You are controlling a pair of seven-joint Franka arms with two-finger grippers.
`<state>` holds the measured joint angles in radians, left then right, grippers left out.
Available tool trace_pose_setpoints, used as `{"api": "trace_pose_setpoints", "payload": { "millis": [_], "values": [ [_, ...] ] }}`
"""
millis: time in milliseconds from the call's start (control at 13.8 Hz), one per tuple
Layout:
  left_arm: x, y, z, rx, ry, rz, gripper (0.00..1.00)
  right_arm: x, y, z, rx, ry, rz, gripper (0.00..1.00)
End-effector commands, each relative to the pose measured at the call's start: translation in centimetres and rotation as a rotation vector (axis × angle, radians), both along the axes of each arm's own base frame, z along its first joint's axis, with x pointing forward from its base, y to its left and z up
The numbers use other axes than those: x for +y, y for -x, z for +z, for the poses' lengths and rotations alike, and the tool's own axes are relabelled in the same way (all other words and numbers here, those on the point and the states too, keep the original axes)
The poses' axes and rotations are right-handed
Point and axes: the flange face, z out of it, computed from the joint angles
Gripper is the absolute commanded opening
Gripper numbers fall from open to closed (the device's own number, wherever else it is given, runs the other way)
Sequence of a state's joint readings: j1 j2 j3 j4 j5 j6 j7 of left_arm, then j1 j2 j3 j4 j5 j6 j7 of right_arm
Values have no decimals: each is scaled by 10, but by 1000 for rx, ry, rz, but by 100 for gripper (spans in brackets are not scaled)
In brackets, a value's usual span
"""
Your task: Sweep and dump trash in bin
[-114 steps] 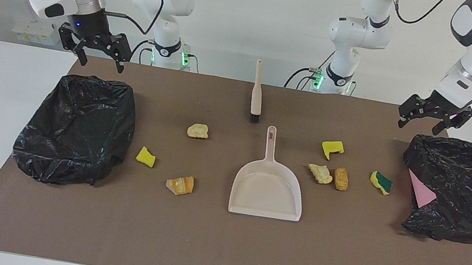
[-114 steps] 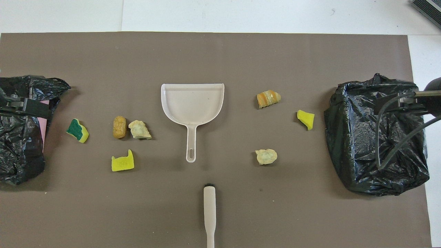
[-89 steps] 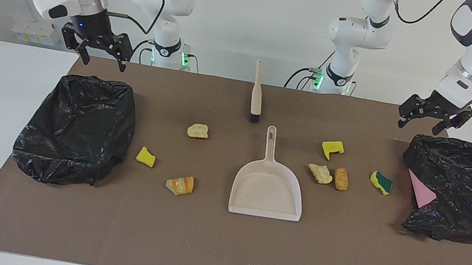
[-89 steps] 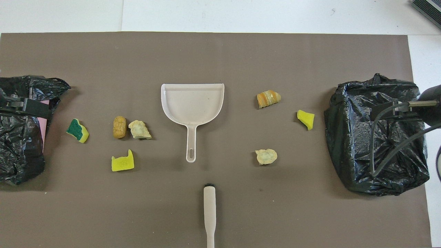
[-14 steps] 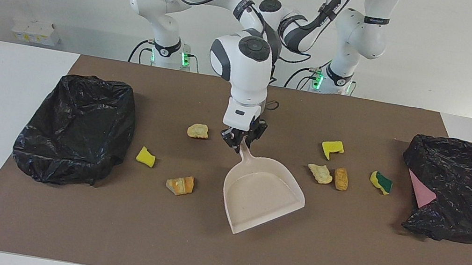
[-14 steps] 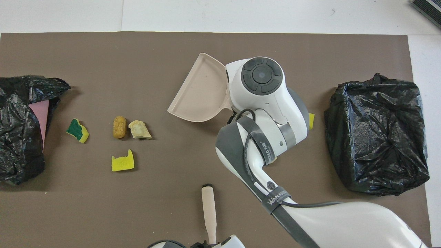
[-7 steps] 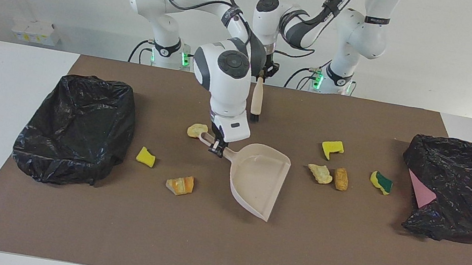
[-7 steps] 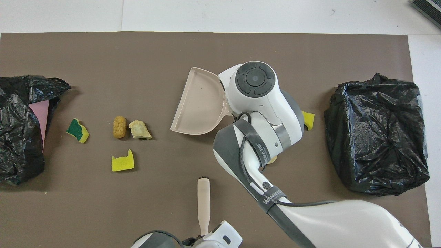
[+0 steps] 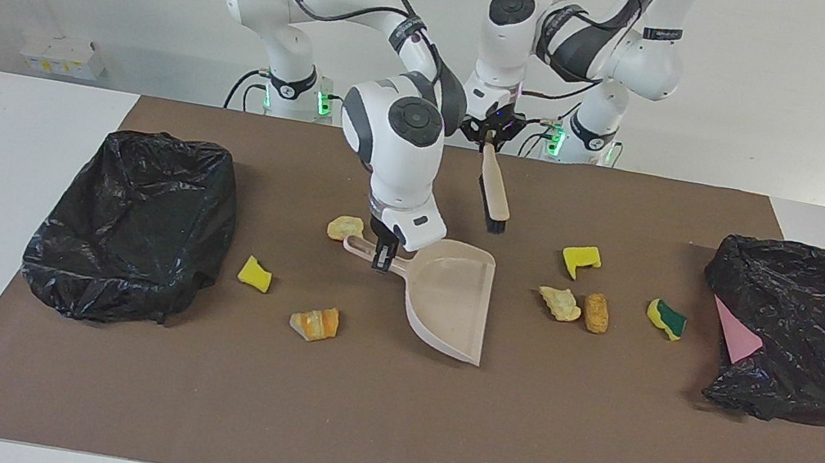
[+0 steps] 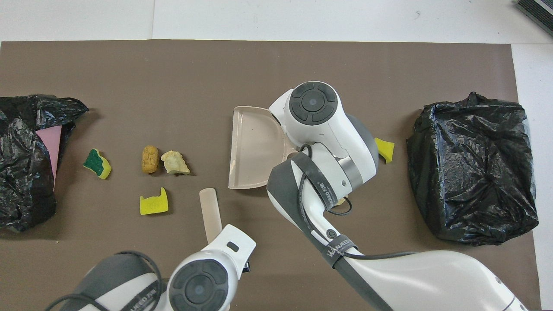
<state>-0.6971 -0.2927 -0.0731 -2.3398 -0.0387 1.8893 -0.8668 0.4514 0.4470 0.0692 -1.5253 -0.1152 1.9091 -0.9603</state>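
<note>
My right gripper (image 9: 382,253) is shut on the handle of the beige dustpan (image 9: 452,296). The pan's open edge faces the left arm's end of the table. My left gripper (image 9: 488,138) is shut on the handle of the brush (image 9: 493,190), which hangs tilted over the mat with its bristles down, beside the dustpan (image 10: 252,147). Several trash scraps lie on the mat. A pale chunk (image 9: 560,303), a tan chunk (image 9: 596,312), a yellow sponge bit (image 9: 581,260) and a green-backed sponge (image 9: 667,318) lie toward the left arm's end. Other scraps (image 9: 315,323) lie toward the right arm's end.
A black-bagged bin (image 9: 132,224) stands at the right arm's end of the brown mat. Another bin (image 9: 802,331) with a pink sheet showing stands at the left arm's end. In the overhead view both wrists cover their own grippers.
The right gripper has swung the dustpan round so that its mouth faces the left arm's end. The left gripper has lifted the brush off the mat and carried it toward the left arm's end.
</note>
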Motion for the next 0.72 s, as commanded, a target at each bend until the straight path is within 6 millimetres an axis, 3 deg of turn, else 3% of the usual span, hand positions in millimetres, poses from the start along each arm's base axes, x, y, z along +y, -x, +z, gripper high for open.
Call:
{"api": "trace_pose_setpoints", "payload": {
  "millis": [0, 217, 433, 650],
  "values": [
    [40, -29, 12, 26, -14, 18, 0, 0, 12, 3, 19, 29, 82, 0],
    [87, -64, 6, 26, -31, 31, 0, -1, 13, -5, 19, 17, 123, 0],
    [150, -100, -2, 25, -54, 21, 0, 2, 15, -19, -3, 1, 134, 0],
    [214, -127, -7, 1, -34, 23, 0, 4, 16, -21, -13, -4, 131, 0]
  ]
}}
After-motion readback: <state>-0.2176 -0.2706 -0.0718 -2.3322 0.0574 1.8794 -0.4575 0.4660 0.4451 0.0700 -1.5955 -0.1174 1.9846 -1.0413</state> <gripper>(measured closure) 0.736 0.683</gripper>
